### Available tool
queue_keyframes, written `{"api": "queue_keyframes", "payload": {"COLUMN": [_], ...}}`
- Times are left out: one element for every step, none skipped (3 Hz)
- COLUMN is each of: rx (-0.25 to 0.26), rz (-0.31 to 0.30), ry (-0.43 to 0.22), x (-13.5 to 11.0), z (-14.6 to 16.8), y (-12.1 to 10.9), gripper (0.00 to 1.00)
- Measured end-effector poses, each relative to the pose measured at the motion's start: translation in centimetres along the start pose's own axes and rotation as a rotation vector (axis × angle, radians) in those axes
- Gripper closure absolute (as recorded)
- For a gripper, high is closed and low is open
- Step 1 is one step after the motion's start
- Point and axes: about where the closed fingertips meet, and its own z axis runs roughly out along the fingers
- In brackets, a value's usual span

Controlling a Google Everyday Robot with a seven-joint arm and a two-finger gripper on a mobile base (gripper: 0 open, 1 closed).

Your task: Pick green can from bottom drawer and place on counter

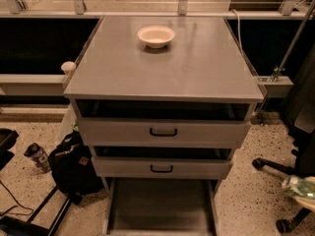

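The gripper point(302, 191) sits at the right edge of the camera view, closed around the green can point(293, 184) (only partly in view), well right of the open bottom drawer point(162, 208). A white bowl point(156, 36) sits on the counter point(162, 73) above.

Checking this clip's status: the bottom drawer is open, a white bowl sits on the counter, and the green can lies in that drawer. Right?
Not quite. The camera view shows the green can outside the bottom drawer, held in the pincer at the right edge, beside the cabinet. The drawer is open and the white bowl sits on the counter.
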Motion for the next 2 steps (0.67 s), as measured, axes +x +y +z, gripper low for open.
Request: {"api": "queue_keyframes", "payload": {"rx": [0.186, 0.395], "rz": [-0.035, -0.086], "ry": [0.003, -0.021], "x": [-5.0, -12.3], "z": [-9.7, -18.2], "y": [-5.7, -9.1], "gripper": [1.00, 1.00]}}
